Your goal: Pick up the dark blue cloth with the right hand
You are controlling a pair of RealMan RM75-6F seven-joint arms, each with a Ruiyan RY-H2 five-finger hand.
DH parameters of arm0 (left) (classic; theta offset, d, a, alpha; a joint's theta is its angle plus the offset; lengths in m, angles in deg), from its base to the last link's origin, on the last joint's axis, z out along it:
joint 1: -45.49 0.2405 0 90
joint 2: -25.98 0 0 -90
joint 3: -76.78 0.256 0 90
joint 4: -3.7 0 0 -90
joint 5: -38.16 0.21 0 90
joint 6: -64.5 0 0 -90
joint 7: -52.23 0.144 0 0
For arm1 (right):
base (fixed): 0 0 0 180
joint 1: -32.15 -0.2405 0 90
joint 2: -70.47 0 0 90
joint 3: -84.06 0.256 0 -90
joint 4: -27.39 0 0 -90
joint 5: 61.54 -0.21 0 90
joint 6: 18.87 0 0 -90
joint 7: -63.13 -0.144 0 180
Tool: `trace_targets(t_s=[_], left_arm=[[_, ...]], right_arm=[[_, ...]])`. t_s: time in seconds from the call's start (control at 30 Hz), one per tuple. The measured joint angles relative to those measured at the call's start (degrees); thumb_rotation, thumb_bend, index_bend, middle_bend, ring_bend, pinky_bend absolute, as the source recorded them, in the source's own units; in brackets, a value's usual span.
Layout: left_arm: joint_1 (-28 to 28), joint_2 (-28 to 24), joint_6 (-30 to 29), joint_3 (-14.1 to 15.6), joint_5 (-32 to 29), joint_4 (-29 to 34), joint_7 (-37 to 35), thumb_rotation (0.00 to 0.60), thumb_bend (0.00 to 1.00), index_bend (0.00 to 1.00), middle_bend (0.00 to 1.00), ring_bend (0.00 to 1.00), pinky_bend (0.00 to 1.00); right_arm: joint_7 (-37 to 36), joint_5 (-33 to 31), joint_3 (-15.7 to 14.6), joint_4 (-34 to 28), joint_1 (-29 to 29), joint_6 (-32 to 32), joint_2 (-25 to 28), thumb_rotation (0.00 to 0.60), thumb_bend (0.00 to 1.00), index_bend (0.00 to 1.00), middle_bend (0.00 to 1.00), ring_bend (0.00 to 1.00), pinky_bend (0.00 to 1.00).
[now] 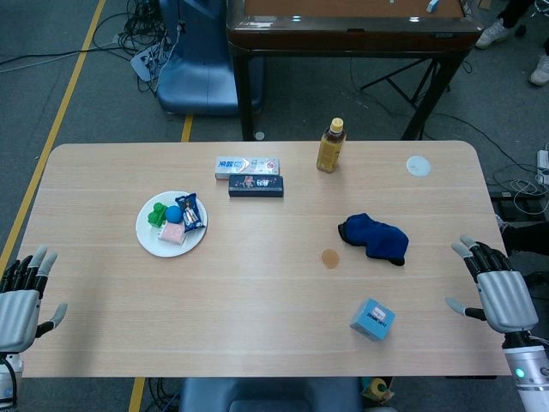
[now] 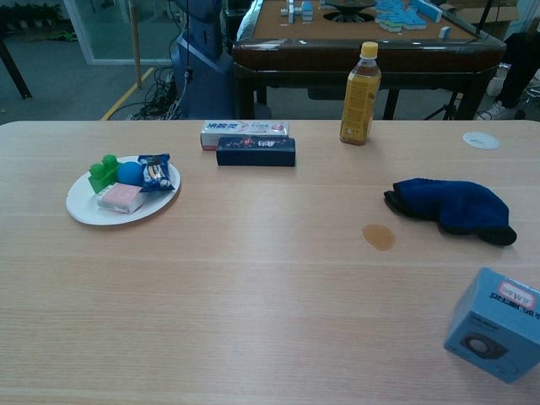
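Nothing here can be properly read. The white toothpaste box [image 2: 245, 129] at the far side of the table carries printed lettering, too blurred to make out. The light blue carton [image 2: 494, 334] at the near right has a red-edged label, also illegible.

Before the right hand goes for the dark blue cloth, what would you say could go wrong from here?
The right hand is open at the table edge, and the light blue box lies near its path to the dark blue cloth; a low sweep might knock it. The cloth lies flat, so fingers may slide over it or just push it along the table.
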Motion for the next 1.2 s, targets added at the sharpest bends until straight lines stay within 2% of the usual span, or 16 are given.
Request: trace_targets(t_s=[0.33, 0.7, 0.8, 0.87, 1.0, 1.2], left_arm=[[0.5, -0.1, -0.6, 0.3, 0.4, -0.1, -0.5, 0.6, 0.26, 0.0, 0.0, 0.01, 0.03], [0.7, -0.4, -0.7, 0.5, 0.6, 0.5, -0.1, 0.6, 0.26, 0.0, 0.0, 0.01, 0.03], [0.7, -0.5, -0.5, 0.5, 0.5, 0.6, -0.1, 0.6, 0.26, 0.0, 0.0, 0.01, 0.03], [0.6, -0.6, -0.4, 0.5, 0.6, 0.7, 0.0, 0.6, 0.26, 0.0, 0.0, 0.01, 0.03], [0.5, -0.6, -0.4, 0.5, 0.9, 0.9, 0.0, 0.6, 0.26, 0.0, 0.0, 0.01, 0.03], [1.2, -0.6, -1.1, 0.8, 0.8, 0.9, -0.1, 0.6, 0.26, 0.0, 0.0, 0.01, 0.03]], right_arm=[[-1.9, 3.1, -0.6, 0.6, -0.7, 0.8, 0.3, 0.6, 0.07, 0.06, 0.15, 0.12, 0.16], [-2.4, 3.7, -0.7, 0.7, -1.6, -0.1, 0.6, 0.6, 0.07, 0.06, 0.15, 0.12, 0.16], [-2.3, 3.5, -0.4, 1.0, -2.2, -0.8, 0.7, 0.6, 0.07, 0.1, 0.2, 0.14, 0.16], [-2.2, 3.2, 0.0, 1.2, -3.0, -1.8, 1.0, 0.6, 0.07, 0.12, 0.24, 0.16, 0.16], [-2.1, 2.0, 1.1, 1.5, -5.7, -5.8, 1.7, 0.6, 0.11, 0.14, 0.24, 0.16, 0.17], [-1.1, -1.1, 3.5, 2.2, -12.2, -15.2, 2.1, 0.6, 0.11, 0.14, 0.24, 0.16, 0.21]])
